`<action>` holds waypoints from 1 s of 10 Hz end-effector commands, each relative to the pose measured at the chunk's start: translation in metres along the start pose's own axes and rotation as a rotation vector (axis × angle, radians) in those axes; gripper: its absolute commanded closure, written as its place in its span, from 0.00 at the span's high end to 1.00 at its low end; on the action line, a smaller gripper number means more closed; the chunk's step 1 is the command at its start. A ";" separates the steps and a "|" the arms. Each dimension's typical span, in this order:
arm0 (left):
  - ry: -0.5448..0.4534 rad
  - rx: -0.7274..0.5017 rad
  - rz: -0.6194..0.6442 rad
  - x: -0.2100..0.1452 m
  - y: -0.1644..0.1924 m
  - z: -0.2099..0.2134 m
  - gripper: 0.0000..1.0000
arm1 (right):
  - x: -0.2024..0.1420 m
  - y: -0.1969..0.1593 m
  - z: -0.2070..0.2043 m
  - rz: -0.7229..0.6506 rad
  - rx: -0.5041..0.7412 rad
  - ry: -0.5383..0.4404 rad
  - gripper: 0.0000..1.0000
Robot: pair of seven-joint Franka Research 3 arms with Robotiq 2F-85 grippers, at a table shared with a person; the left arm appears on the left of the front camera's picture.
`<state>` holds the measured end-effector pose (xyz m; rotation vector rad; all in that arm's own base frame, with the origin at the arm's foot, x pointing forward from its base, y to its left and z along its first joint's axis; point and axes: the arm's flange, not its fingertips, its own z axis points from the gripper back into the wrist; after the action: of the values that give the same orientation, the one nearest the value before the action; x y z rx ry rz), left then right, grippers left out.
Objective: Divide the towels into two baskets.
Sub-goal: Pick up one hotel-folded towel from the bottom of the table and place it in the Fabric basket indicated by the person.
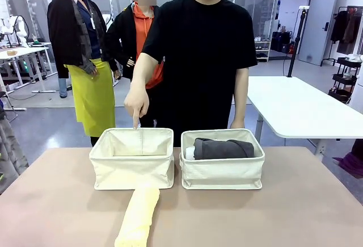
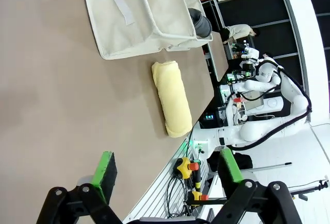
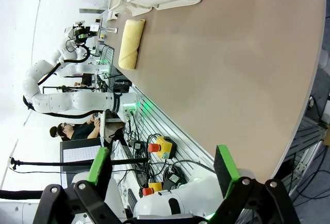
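Both jaws wide, empty, plush yellow roll [image 1: 138, 217] before soft canvas bins [image 1: 131, 167]

Brown tabletop [image 1: 317, 201] in front. White table [image 1: 295, 108] off to the right behind it, another white table [image 1: 17, 54] far left. Person in black T-shirt [image 1: 198, 48] at far side; two mannequins behind, one in yellow skirt [image 1: 93, 96], one in orange hoodie [image 1: 148, 28]. Red emergency-stop button [image 3: 158, 145] below the table edge.
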<state>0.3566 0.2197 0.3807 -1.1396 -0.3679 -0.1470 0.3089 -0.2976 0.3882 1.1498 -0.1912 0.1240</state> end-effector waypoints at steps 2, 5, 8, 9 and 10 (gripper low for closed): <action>0.000 0.000 0.000 0.000 0.000 0.000 1.00 | -0.002 0.003 0.001 0.001 -0.010 0.012 1.00; 0.209 0.187 0.011 0.028 -0.093 -0.087 1.00 | -0.002 0.003 0.001 0.001 -0.010 0.012 1.00; 0.316 0.355 0.017 0.024 -0.161 -0.163 1.00 | -0.002 0.003 0.001 0.001 -0.010 0.012 1.00; 0.342 0.442 0.024 0.021 -0.182 -0.192 1.00 | -0.002 0.003 0.001 0.001 -0.010 0.012 1.00; 0.348 0.504 0.000 0.017 -0.196 -0.215 1.00 | -0.002 0.003 0.001 0.001 -0.010 0.012 1.00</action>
<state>0.3641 -0.0425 0.4802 -0.6940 -0.0890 -0.2478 0.3092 -0.2973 0.3881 1.1500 -0.1905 0.1246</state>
